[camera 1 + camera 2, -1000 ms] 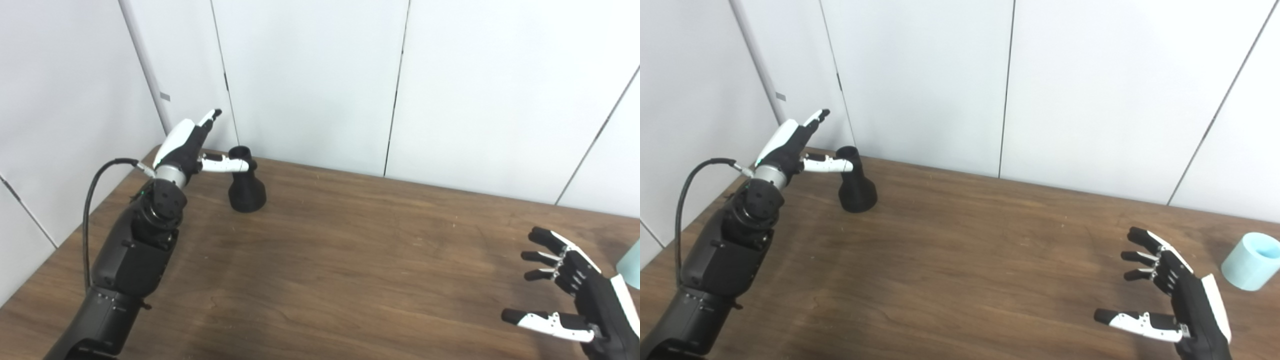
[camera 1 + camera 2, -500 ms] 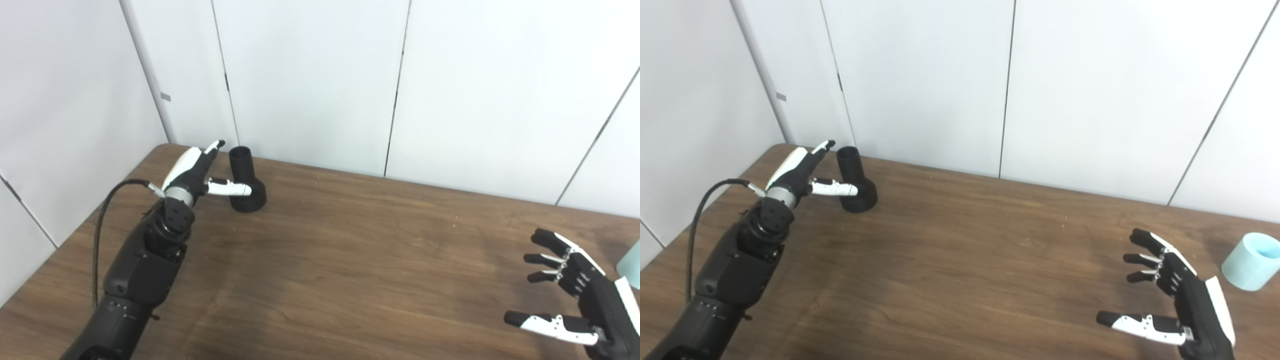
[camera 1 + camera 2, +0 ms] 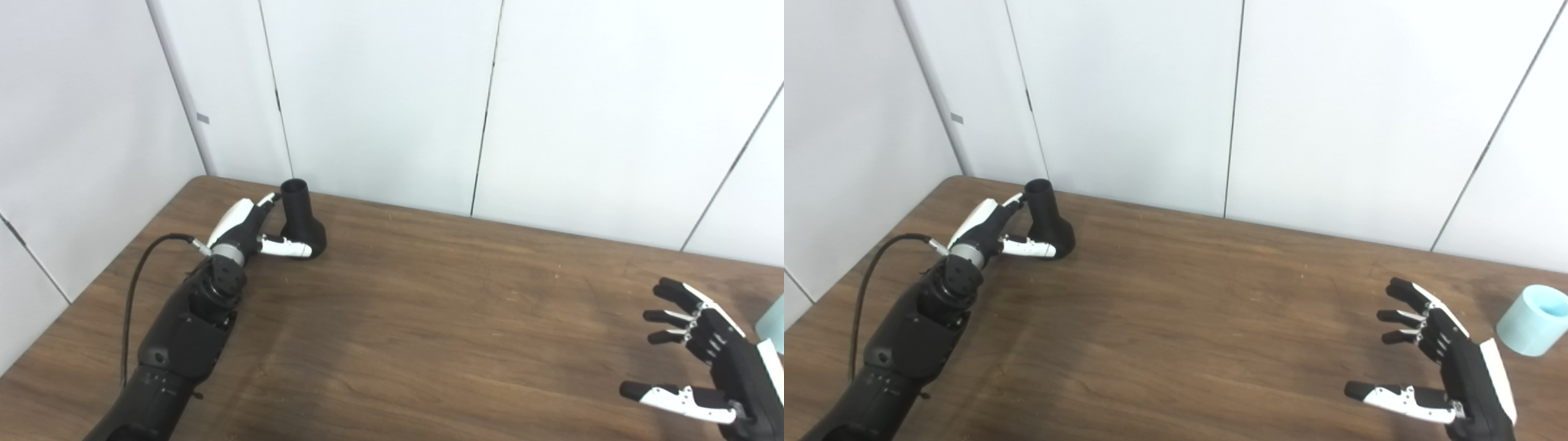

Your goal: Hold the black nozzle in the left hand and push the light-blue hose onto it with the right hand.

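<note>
Wood table (image 3: 429, 318), white wall panels (image 3: 380, 92)

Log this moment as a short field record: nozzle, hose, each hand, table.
nozzle: black nozzle upright on its flared base, far left of the table
hose: light-blue hose standing on end near the right edge
left hand: left hand open around the nozzle, thumb by the base, fingers near the neck; not yet closed
right hand: right hand open, holding nothing, apart from the hose
table: brown wooden table

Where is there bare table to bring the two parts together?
The wide middle of the table, between the black nozzle at the left hand and the open right hand, lies bare. The far-left corner is crowded; the light-blue hose borders the right.
</note>
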You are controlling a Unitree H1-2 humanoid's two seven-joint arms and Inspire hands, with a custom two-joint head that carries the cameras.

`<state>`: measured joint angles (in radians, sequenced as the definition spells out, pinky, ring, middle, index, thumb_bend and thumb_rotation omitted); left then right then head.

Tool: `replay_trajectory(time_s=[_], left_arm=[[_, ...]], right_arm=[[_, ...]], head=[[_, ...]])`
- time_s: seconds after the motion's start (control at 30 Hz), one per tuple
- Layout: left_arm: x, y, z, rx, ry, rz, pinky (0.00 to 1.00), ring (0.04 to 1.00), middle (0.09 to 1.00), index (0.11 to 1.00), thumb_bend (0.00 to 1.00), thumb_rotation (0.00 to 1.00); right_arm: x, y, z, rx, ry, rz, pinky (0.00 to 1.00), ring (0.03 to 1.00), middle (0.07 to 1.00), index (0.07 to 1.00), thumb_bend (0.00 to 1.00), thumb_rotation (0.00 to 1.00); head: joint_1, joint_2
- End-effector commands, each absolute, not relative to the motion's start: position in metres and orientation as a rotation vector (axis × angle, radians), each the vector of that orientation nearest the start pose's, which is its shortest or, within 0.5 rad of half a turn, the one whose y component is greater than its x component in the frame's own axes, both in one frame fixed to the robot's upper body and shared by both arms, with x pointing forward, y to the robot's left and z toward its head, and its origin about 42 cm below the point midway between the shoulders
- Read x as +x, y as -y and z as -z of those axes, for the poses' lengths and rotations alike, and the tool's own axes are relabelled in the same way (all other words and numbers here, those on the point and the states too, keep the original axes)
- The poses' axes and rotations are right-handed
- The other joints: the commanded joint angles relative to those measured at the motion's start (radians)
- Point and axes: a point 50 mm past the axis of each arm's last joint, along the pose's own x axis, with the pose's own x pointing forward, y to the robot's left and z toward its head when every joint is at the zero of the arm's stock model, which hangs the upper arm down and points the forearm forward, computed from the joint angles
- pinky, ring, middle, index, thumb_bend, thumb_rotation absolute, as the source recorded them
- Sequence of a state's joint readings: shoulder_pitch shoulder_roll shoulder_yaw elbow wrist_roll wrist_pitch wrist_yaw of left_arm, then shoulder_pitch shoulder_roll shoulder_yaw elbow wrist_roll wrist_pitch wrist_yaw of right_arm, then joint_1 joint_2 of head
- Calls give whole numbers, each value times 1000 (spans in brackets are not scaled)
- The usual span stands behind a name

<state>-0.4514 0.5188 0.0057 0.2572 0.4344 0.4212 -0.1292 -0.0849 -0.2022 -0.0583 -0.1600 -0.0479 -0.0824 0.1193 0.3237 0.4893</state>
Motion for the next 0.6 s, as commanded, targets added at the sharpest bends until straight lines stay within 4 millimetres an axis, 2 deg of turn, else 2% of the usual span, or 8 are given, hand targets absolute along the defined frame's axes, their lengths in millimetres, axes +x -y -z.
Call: replay_trajectory(time_s=[0.0,0.23,0.4,0.57], left_arm=[[427,-395,-231,886,-181,-220,1000,1000,936,879,1000,308],[431,-392,-226,883,-192,-214,1000,1000,912,847,991,289],[433,-391,-221,858,-191,-202,1000,999,839,829,967,260],[435,-388,-218,856,-187,-198,1000,970,812,818,948,228]], right_arm=[[306,276,-193,-277,380,-93,578,708,830,823,804,63],[303,275,-196,-283,379,-89,570,701,822,817,811,78],[301,275,-197,-283,377,-87,568,696,820,817,813,80],[299,275,-198,-288,378,-82,565,693,816,815,817,85]], head=[[1,1],[-6,9],[-12,12],[-19,19]])
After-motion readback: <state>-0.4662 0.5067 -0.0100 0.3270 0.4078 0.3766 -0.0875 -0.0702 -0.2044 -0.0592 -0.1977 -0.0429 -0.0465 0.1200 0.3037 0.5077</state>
